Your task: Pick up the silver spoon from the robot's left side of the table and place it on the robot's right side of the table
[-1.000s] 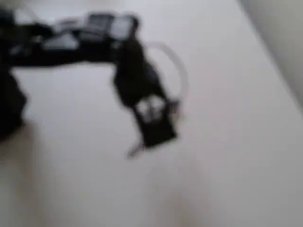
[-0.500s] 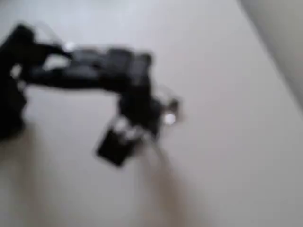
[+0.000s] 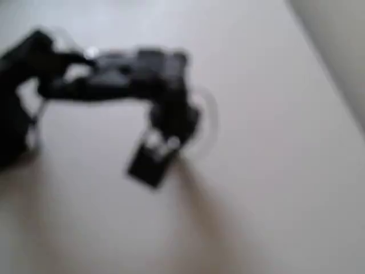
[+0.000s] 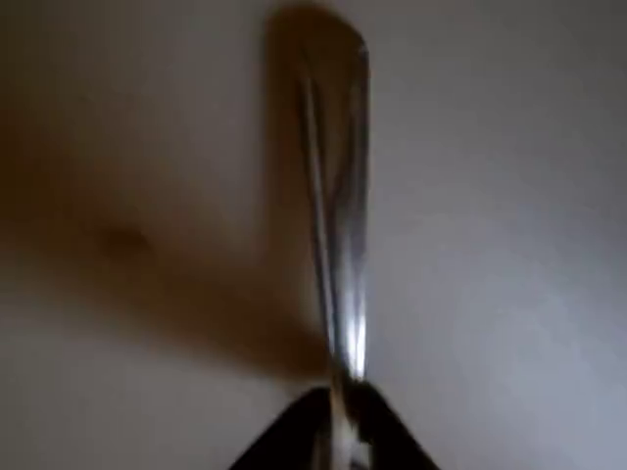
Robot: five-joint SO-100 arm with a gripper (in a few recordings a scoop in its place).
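In the wrist view the silver spoon (image 4: 338, 196) runs straight up the picture from my gripper (image 4: 338, 406), slim and shiny, with a dark shadow to its left on the off-white table (image 4: 509, 294). The black fingers (image 4: 392, 446) meet on its lower end, so the gripper is shut on the spoon. The overhead view is heavily blurred. There the black arm reaches in from the left, and the gripper (image 3: 151, 165) hangs over the middle of the table (image 3: 274, 142). The blur keeps me from making out the spoon there.
The table's straight edge runs diagonally at the upper right of the overhead view, with grey floor (image 3: 336, 34) beyond it. The arm's base (image 3: 14, 114) stands at the left edge. A soft shadow (image 3: 205, 211) trails from the gripper towards the bottom.
In the overhead view the arm has swung: the gripper moved left in the picture from a second ago, then shifted slightly up and right over the last half second.
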